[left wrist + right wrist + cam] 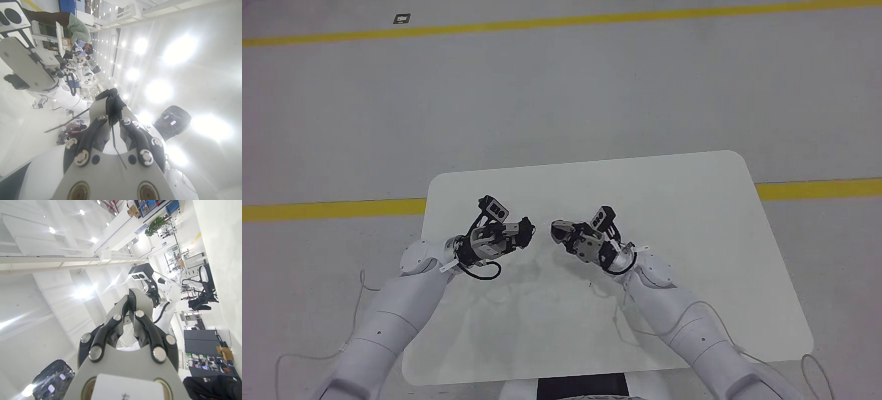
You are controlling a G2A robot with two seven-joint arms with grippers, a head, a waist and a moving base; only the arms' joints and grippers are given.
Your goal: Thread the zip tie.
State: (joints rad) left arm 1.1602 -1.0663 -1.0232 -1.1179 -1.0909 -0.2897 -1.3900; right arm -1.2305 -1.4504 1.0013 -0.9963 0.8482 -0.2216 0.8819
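Over the middle of the white table [692, 200] my two grippers face each other tip to tip, a small gap apart. My left gripper [525, 231] [111, 94] is shut on a black zip tie [115, 136], whose thin strap runs from between the fingertips back over the wrist. A second thin dark strip [64, 123] sticks out sideways past one finger. My right gripper [558, 232] [130, 292] has its ribbed pads pressed together. I cannot tell whether anything lies between them. The left wrist view also shows the right gripper [28, 62] farther off.
The table has rounded corners, with bare surface beyond and to both sides of the grippers. A tiny speck [589, 283] lies on it close to the right forearm. Grey floor with yellow lines [542, 22] surrounds the table.
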